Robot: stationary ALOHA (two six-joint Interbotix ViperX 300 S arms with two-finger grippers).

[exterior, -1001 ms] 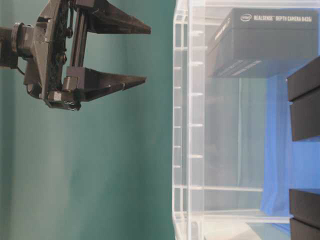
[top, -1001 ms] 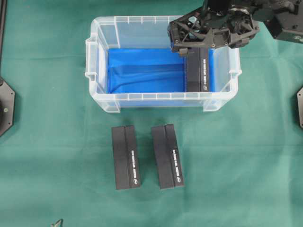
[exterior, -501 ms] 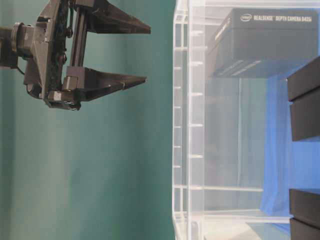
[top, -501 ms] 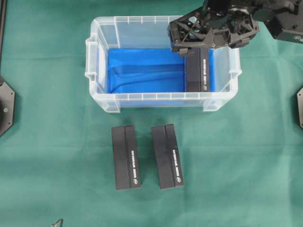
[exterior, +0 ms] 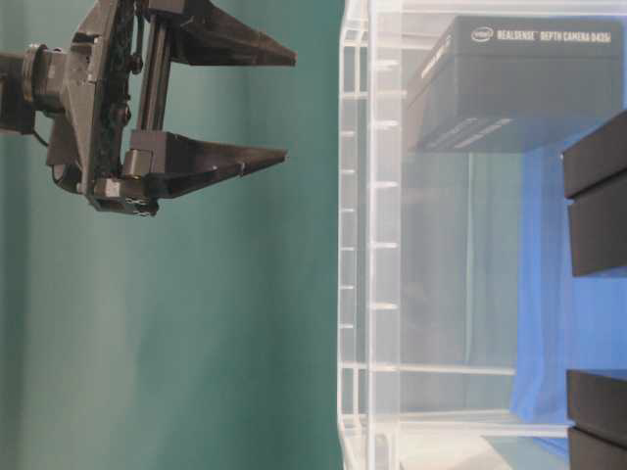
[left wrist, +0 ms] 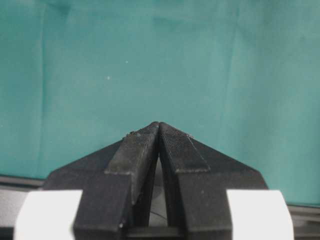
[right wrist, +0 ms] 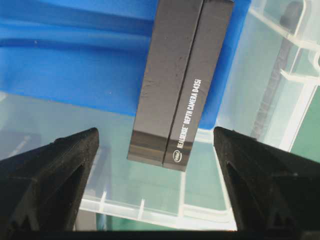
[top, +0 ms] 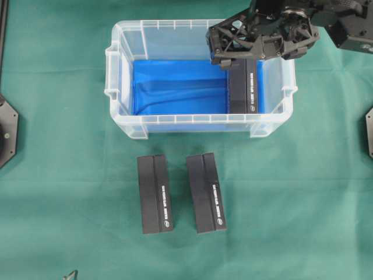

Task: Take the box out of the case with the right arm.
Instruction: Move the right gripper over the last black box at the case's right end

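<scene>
Right gripper (top: 233, 61), jaws spread wide and empty, hangs above the case (top: 116, 87), over the far end of the box (top: 245, 87) lying flat at the case's right wall. Grasp and lift-out remain. Two similar boxes (top: 155, 193) lie on the counter (top: 58, 175) outside.

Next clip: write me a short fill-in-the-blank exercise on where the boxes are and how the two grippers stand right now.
1. The number of black boxes lying on the green cloth outside the case is ____.
2. The box in the case lies on the ____ lining.
3. The right gripper hangs above that box with its fingers ____.
4. The left gripper has its fingers ____.

Missing words: two; blue; open; shut
</scene>
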